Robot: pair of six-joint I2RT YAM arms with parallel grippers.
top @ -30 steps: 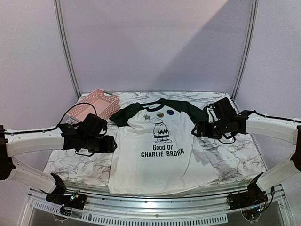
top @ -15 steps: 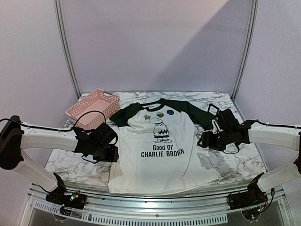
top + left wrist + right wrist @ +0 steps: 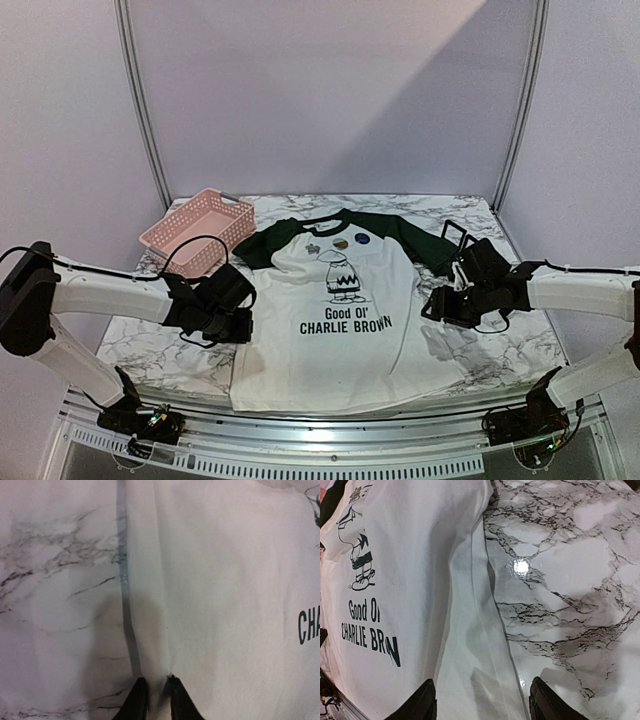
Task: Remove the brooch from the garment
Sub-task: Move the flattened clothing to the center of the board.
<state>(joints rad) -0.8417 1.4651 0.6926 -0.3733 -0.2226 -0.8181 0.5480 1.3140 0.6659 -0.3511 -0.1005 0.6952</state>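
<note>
Nothing's been removed yet; the brooch pins [image 3: 341, 242] are still fastened under the T-shirt [image 3: 340, 340] collar; the left gripper [image 3: 156, 681] is closing on its side edge; the right gripper [image 3: 482, 687] is held wide open.

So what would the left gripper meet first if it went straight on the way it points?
The garment: its side edge lies right ahead of the left gripper; contact is unclear.

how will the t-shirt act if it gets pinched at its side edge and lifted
Probably floppy: the t-shirt lies flat with soft folds along its edge, so only the pinched part should rise and the rest drape. It may also slide when tugged, since the table looks glossy. It seems light, thin cloth.
</note>
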